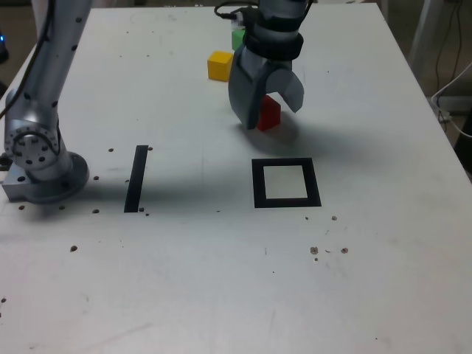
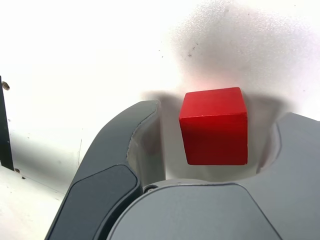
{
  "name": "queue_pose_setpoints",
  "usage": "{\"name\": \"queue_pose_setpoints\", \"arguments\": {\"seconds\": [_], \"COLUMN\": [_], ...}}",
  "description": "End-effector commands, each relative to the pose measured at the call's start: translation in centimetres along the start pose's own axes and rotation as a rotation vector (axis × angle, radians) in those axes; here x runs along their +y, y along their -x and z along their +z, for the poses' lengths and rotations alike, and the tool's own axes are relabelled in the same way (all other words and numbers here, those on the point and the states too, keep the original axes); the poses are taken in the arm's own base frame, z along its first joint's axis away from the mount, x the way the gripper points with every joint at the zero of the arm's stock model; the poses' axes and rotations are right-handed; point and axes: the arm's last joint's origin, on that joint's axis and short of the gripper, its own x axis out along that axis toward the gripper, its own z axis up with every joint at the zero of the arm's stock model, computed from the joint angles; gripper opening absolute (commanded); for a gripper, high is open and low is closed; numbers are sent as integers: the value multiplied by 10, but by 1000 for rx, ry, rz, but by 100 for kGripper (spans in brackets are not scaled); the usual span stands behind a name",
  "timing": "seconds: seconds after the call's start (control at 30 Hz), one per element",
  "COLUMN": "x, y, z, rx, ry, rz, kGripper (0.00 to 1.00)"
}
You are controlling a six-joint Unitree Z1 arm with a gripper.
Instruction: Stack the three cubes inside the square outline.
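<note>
In the exterior view, we see the square outline (image 1: 259, 184) nearest, framing white tabletop (image 1: 184, 280), with a black strip (image 1: 136, 179) well to its left. Just beyond the outline, our gripper (image 1: 273, 116) stands partly open around the red cube (image 2: 215, 130), a gap showing on both sides. Farther back, left of the red cube, sits the yellow cube (image 1: 220, 66); farthest is the green cube (image 1: 237, 38), partly hidden.

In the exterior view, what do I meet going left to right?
Robot base, straight black strip, yellow cube, square outline.
</note>
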Motion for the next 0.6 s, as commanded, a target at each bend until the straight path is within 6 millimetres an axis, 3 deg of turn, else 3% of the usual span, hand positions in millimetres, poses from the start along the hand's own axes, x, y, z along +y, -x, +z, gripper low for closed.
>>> {"name": "queue_pose_setpoints", "arguments": {"seconds": [0.0,0.57], "x": [0,-11], "y": [0,10], "z": [0,-10], "rx": [2,-15], "ry": [-4,-47], "rz": [-2,0], "kGripper": [33,31]}}
